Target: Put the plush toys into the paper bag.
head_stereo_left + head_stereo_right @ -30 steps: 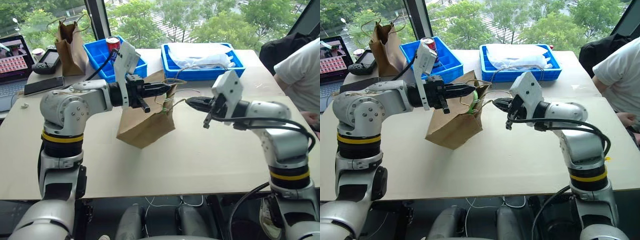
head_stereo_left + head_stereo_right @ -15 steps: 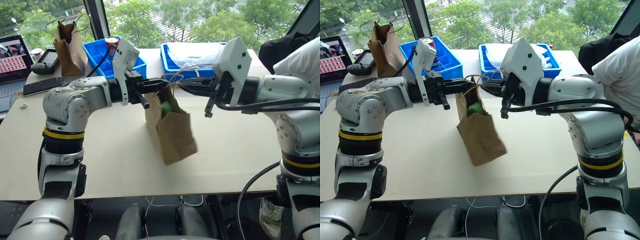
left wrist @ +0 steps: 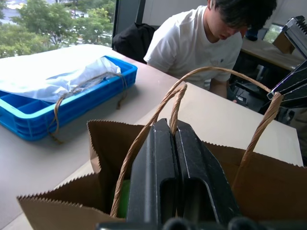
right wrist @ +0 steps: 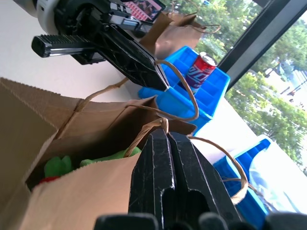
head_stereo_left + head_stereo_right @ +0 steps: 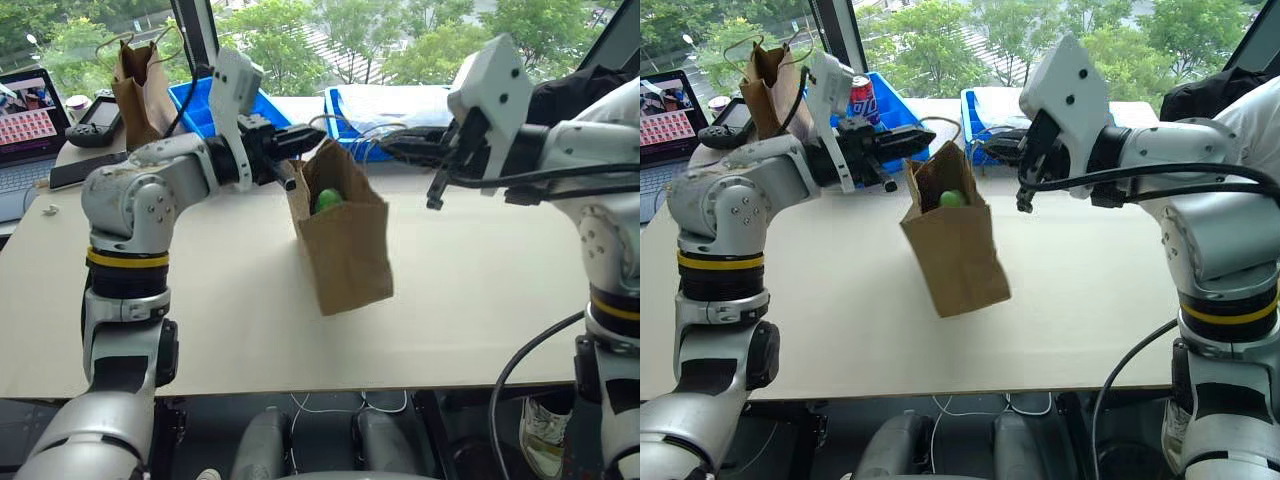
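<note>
The wide light-brown kraft paper bag (image 5: pixel 345 240) hangs tilted above the pale tabletop (image 5: pixel 240 320), the left end effector (image 5: pixel 312 133) and right end effector (image 5: pixel 392 150) each pinching a twine handle, round lime-green plush toy (image 5: pixel 952 199) inside.

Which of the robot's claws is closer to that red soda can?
Left. The left claw, shut on a handle of the paper bag, sits just in front of the soda can; the right claw holds the other handle, farther away.

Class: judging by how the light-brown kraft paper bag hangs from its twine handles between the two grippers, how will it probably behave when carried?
The light-brown kraft paper bag hangs tilted, so it will probably swing. Its thin twine handles look floppy. Holding a lime-green plush toy, it seems light.
</note>
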You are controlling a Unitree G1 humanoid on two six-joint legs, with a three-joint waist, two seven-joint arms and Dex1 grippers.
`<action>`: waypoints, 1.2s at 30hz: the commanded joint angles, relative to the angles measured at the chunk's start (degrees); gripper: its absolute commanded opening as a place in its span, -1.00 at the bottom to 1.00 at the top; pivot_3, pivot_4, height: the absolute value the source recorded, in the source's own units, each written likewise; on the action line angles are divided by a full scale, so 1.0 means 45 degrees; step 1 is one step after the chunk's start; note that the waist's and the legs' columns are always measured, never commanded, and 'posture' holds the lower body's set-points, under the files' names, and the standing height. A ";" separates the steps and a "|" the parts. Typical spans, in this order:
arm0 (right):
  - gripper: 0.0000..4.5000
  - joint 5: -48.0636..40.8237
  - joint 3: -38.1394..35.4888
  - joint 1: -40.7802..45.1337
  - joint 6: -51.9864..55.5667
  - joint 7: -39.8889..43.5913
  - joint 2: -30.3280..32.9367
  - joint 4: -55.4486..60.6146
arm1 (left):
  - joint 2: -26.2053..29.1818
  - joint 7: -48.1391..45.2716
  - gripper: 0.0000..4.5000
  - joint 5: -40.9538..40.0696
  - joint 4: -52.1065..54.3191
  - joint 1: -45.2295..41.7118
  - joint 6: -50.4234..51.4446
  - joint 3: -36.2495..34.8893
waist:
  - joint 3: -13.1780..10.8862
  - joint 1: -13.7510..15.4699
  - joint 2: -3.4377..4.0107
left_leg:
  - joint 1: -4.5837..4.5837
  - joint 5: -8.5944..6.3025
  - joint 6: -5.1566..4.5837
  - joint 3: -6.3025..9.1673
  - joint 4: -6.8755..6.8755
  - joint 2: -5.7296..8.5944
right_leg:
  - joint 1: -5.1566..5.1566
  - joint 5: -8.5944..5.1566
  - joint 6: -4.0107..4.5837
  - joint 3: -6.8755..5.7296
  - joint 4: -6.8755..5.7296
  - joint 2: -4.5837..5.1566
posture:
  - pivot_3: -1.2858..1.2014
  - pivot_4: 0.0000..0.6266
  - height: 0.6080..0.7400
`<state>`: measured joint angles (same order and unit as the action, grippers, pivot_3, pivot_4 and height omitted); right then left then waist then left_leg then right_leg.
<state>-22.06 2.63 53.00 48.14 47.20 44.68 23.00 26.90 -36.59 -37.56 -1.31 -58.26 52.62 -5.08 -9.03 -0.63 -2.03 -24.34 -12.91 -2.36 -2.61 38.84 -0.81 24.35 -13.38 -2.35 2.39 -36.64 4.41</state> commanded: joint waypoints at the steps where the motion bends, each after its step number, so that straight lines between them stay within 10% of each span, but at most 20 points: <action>1: -0.99 -0.0165 -0.0255 0.0111 -0.0059 -0.0271 -0.0159 0.0468 | -0.0582 0.0883 -1.00 0.0039 -0.0583 -0.0795 -0.0592 -0.0807 | 0.0000 0.0000 0.0000 | 0.0000 0.0000 0.0000 0.0000 -0.0001 0.0000 | 0.0001 0.0000 0.0000 0.0001 0.0000 0.0000 | 0.03 -0.52 1.00; 22: -0.99 -0.1115 0.0506 -0.1096 0.1459 -0.0092 -0.0204 0.1463 | 0.1398 -0.1383 -1.00 -0.0283 0.0973 0.0711 0.1003 0.0478 | -0.0003 -0.0033 -0.0003 | -0.0002 0.0000 -0.0002 0.0001 0.0005 -0.0003 | 0.0005 0.0000 -0.0001 0.0000 -0.0009 -0.0003 | 0.03 -0.52 1.00; 36: 1.00 -0.4060 -0.2539 -0.0506 0.2276 0.2645 0.2806 0.0293 | 0.4797 -0.5684 0.97 -0.2081 0.0708 0.1298 0.1574 -0.0946 | -0.0009 -0.0032 0.0003 | -0.0006 -0.0005 -0.0009 -0.0008 -0.0007 -0.0009 | 0.0007 -0.0004 -0.0003 -0.0005 0.0015 -0.0004 | 0.03 -0.52 1.00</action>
<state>-37.43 -4.55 50.32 57.38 56.47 54.74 23.19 45.75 -57.39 -46.42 1.30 -54.20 61.17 -8.05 -9.07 -0.77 -2.01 -24.36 -12.93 -2.40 -2.66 38.77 -0.85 24.39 -13.40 -2.35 2.37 -36.57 4.40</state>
